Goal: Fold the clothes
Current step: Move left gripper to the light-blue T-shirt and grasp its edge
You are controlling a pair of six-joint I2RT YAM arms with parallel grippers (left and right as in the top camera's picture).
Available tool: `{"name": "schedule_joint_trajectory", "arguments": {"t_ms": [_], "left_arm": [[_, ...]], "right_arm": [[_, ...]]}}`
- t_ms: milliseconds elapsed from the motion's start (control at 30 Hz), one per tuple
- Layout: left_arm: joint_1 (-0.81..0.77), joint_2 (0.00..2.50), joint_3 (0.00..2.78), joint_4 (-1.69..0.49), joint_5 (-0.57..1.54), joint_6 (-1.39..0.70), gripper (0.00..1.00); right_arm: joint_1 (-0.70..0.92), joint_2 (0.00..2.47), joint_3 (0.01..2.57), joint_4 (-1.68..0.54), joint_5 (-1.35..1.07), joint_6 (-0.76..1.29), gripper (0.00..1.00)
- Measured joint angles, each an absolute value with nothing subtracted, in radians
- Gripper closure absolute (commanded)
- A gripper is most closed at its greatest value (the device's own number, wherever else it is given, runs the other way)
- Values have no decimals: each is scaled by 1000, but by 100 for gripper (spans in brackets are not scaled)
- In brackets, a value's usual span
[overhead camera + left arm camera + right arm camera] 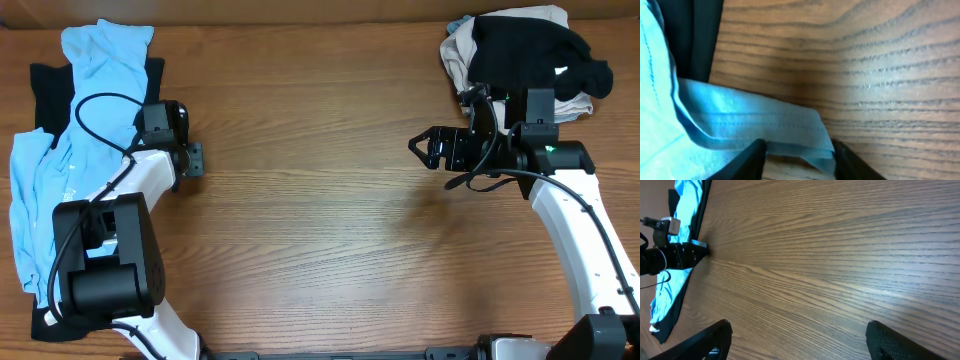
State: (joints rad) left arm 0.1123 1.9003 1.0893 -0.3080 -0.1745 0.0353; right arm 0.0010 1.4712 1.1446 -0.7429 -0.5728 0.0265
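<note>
So the blue T-shirt (40, 190) is lying rumpled along the left edge of the desk (320, 230), on top of a long black garment (48, 95) that sticks out at the far end, the near end and the inner side. The left gripper (799, 145) is right at the shirt's inner edge. In the wrist view its fingers (756, 157) sit partway apart on either side of the blue hem, which lies across the gap, not squeezed as far as the view shows.

The right gripper (418, 150) hangs over bare wood right of centre, fingers spread wide and holding nothing. Behind it, in the far right corner, there's a heap with another black piece (520, 50) on top of a beige cloth (460, 55), and a small white mark shows on the black.

The whole middle of the desk between the two arms is open wood, from the far edge to the near one
</note>
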Motion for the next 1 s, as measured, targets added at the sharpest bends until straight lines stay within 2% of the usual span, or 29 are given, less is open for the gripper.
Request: {"name": "schedule_joint_trajectory", "arguments": {"t_ms": [167,300,367,433,500,633,1000], "left_arm": [[112,1900,1089,-308,-178,27,69],[112,1900,1089,-283,-178,6,74],[112,1903,1089,-260,-177,-4,82],[112,1913,1090,-234,-177,-11,95],[112,1934,1091,-216,-177,-23,96],[112,1947,1101,-206,-179,-34,96],[45,1853,1247,-387,-60,-54,96]], "right_arm": [[1,1471,1145,-743,-573,27,12],[1,1471,1145,-743,-572,27,14],[1,1471,1145,-744,-570,27,15],[1,1471,1145,-744,-567,27,17],[1,1471,1145,-743,-564,26,20],[1,1471,1145,-744,-557,29,31],[1,1471,1145,-724,-539,26,33]]}}
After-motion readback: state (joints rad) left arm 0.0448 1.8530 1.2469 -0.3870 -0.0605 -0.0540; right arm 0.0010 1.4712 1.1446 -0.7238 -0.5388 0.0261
